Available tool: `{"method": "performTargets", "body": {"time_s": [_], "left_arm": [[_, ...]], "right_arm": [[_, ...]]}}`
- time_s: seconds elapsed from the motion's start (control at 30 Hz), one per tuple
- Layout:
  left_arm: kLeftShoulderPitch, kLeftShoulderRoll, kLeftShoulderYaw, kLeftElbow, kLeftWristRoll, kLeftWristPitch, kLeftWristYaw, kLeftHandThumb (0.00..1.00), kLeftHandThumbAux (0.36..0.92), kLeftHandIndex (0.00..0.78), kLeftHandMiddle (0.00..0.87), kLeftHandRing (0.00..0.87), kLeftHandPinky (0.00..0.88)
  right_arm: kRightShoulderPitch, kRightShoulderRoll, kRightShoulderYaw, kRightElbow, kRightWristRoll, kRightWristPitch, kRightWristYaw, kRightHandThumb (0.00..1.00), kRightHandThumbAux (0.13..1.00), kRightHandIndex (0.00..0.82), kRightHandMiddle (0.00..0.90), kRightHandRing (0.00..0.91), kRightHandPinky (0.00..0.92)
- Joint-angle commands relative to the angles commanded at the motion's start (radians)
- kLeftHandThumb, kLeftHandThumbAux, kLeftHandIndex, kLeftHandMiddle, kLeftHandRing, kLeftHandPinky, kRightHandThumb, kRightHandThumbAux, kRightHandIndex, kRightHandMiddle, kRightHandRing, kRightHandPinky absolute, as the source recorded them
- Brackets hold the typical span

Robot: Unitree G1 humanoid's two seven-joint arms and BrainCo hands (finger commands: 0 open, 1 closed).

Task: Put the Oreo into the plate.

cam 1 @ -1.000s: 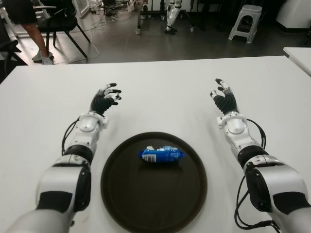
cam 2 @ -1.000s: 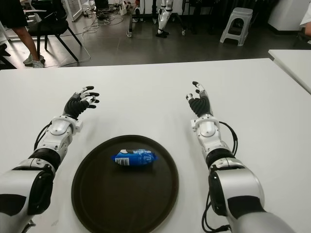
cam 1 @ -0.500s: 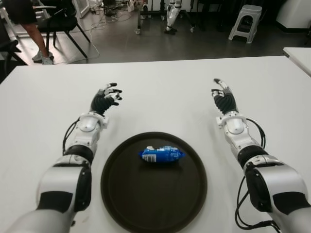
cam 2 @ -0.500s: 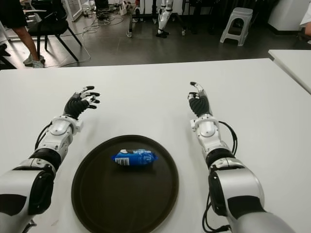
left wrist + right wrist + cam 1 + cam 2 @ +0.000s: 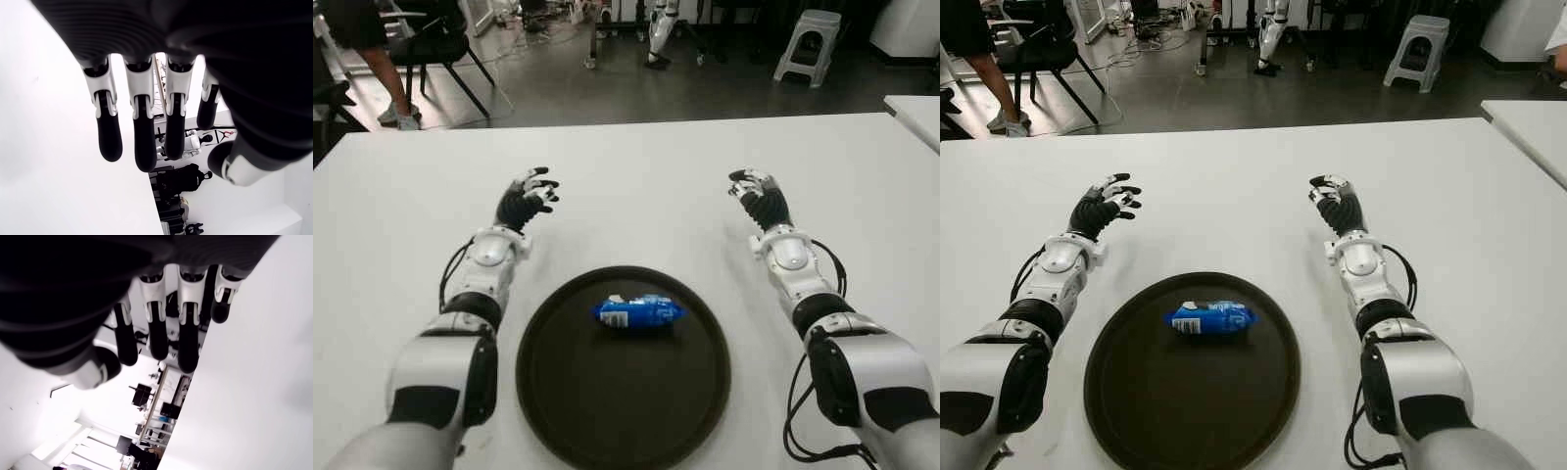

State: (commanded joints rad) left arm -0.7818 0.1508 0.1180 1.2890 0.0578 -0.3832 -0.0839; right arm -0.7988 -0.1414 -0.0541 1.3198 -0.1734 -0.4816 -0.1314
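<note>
A blue Oreo packet (image 5: 638,312) lies on its side in the far half of the round dark plate (image 5: 607,401), near the table's front edge. My left hand (image 5: 526,199) is out over the white table beyond the plate's left side, fingers spread and holding nothing. My right hand (image 5: 757,196) is beyond the plate's right side, its fingers relaxed and slightly bent, also holding nothing. Both wrist views show fingers (image 5: 138,130) (image 5: 157,333), bare table and the room beyond.
The white table (image 5: 636,186) stretches wide around the plate. A second white table corner (image 5: 915,108) shows at the far right. Beyond the far edge are a black chair (image 5: 435,49), a white stool (image 5: 808,44) and a person's legs (image 5: 386,78).
My right hand's fingers have bent forward and down from a more upright pose. The left hand, the plate and the Oreo packet have stayed where they were.
</note>
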Motion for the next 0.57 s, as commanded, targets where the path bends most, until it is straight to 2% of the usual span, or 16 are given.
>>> {"method": "performTargets", "body": {"time_s": [0.03,0.1,0.17,0.2,0.23,0.3,0.37,0.43,0.47,0.5,0.57], "left_arm": [[0.0,0.0,0.0,0.0,0.0,0.0,-0.001,0.253,0.609,0.181,0.309,0.35,0.397],[0.0,0.0,0.0,0.0,-0.001,-0.001,-0.002,0.253,0.61,0.18,0.308,0.352,0.4],[0.0,0.0,0.001,0.0,-0.002,-0.001,-0.004,0.256,0.614,0.181,0.309,0.353,0.403],[0.0,0.0,0.002,0.001,-0.002,-0.001,-0.004,0.258,0.617,0.182,0.309,0.354,0.404],[0.0,0.0,0.003,0.001,-0.003,-0.001,-0.005,0.259,0.618,0.183,0.31,0.355,0.404],[0.0,-0.001,0.003,0.001,-0.004,-0.001,-0.006,0.262,0.621,0.184,0.311,0.356,0.402],[-0.001,-0.001,0.005,0.001,-0.005,0.001,-0.005,0.266,0.626,0.186,0.314,0.358,0.403],[-0.001,-0.001,0.005,0.001,-0.005,0.002,-0.003,0.27,0.632,0.188,0.315,0.358,0.398],[-0.001,-0.001,0.005,0.001,-0.005,0.002,-0.003,0.269,0.633,0.185,0.312,0.354,0.392],[-0.001,-0.001,0.004,0.001,-0.004,0.002,-0.002,0.268,0.634,0.183,0.311,0.352,0.388],[-0.002,0.0,0.003,0.001,-0.002,0.002,-0.001,0.264,0.63,0.18,0.309,0.351,0.39]], "right_arm": [[0.0,-0.001,0.005,0.001,-0.006,-0.004,-0.006,0.692,0.671,0.341,0.321,0.306,0.187],[0.001,-0.002,0.008,0.001,-0.007,-0.008,-0.003,0.692,0.691,0.376,0.301,0.268,0.149],[0.001,-0.001,0.001,0.002,0.003,-0.005,0.016,0.601,0.627,0.267,0.251,0.251,0.189],[0.0,0.0,-0.004,0.002,0.009,-0.002,0.027,0.565,0.607,0.172,0.218,0.277,0.27],[-0.001,0.002,-0.015,0.002,0.024,0.006,0.051,0.553,0.601,0.137,0.206,0.286,0.299],[-0.001,0.003,-0.028,0.002,0.041,0.016,0.077,0.526,0.588,0.056,0.179,0.389,0.378],[-0.003,0.003,-0.037,0.002,0.052,0.028,0.095,0.495,0.602,0.028,0.205,0.44,0.371],[-0.005,0.001,-0.036,0.002,0.048,0.035,0.099,0.453,0.631,0.059,0.259,0.453,0.316],[-0.005,0.0,-0.034,0.002,0.043,0.036,0.098,0.423,0.641,0.162,0.283,0.399,0.22],[-0.007,-0.003,-0.026,0.003,0.033,0.036,0.094,0.404,0.648,0.229,0.299,0.365,0.158],[-0.01,-0.008,-0.013,0.002,0.016,0.032,0.089,0.384,0.648,0.335,0.31,0.295,0.081]]}}
